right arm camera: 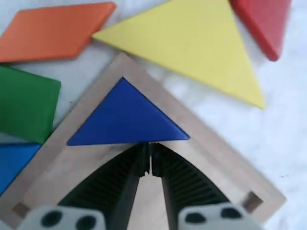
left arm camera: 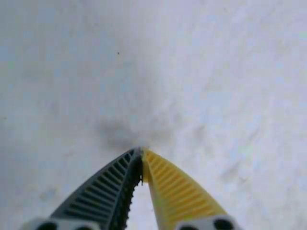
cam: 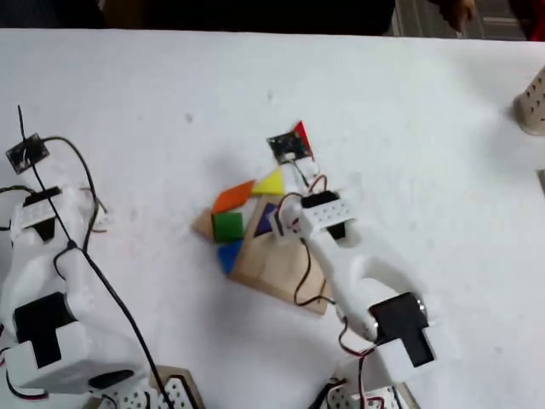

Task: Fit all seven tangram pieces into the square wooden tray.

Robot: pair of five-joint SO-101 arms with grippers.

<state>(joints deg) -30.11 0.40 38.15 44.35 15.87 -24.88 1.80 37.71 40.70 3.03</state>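
1. The right tool [right arm camera: 149, 154], pinched together and empty, touched the blue triangle's [right arm camera: 125, 116] edge, probably to nudge it into the tray's [right arm camera: 211, 143] corner.
2. The yellow triangle [right arm camera: 192, 43] and orange piece [right arm camera: 53, 29] lay outside, beside the rim, not yet fitted.
3. The left tool [left arm camera: 142, 154], likewise closed, hung over the bare table [left arm camera: 216, 72].

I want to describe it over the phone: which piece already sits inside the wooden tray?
Find the square wooden tray in the middle of the white table. In one corner, just beyond the right pincer, lies a dark blue triangle. Its neighbours, the yellow triangle and green square, lie outside the rim.
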